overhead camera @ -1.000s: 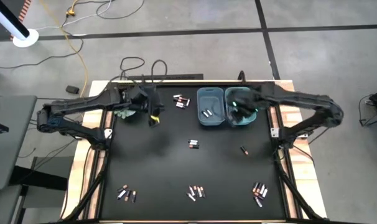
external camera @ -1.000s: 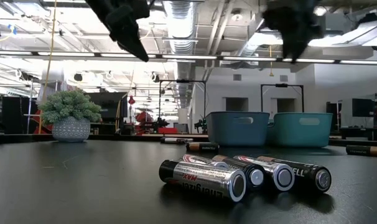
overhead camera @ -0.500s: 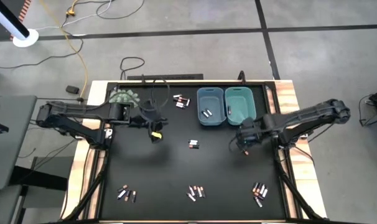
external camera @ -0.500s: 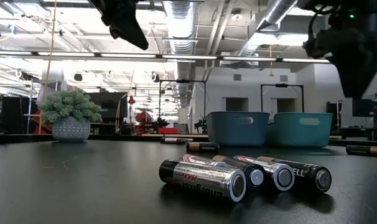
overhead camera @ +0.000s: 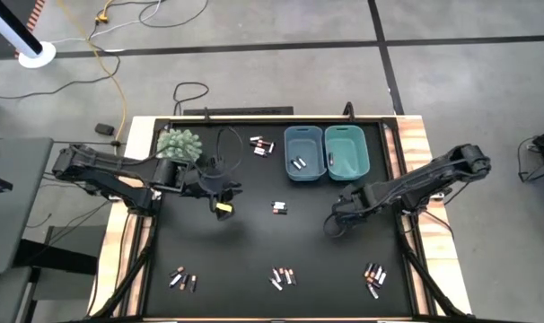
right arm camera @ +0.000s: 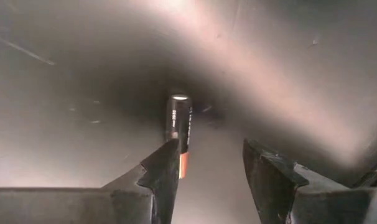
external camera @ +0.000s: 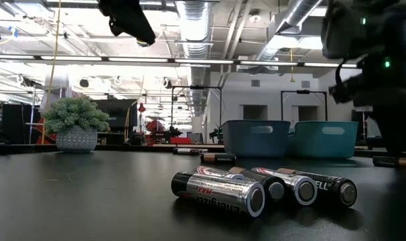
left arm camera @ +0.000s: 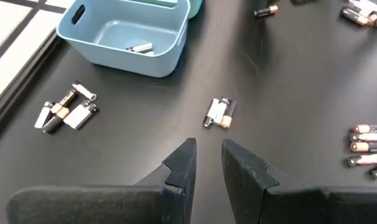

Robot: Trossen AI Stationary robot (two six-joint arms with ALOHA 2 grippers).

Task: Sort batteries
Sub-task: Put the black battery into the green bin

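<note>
Batteries lie in small groups on the black table: three in the middle, a group (overhead camera: 261, 145) by the far edge, and groups (overhead camera: 283, 276) along the near edge. Two batteries (overhead camera: 299, 163) lie in the blue bin (overhead camera: 303, 136); the teal bin (overhead camera: 346, 135) stands beside it. My right gripper (right arm camera: 207, 162) hangs open, pointing down, low over a single dark battery (right arm camera: 178, 121) with a copper end; that battery lies on the table just ahead of one finger (right arm camera: 163, 165). My left gripper (left arm camera: 207, 158) hovers left of centre, open by a narrow gap, holding nothing.
A potted plant (overhead camera: 179, 144) stands at the table's far left corner. In the low view, several batteries (external camera: 263, 187) lie close to the camera. Bare black table lies between the middle three and the groups along the near edge.
My right gripper has left the space above the teal bin, swung toward the near edge and sunk close to the table over the single battery. My left gripper has moved level from the far left toward the table's middle. No battery has moved.
</note>
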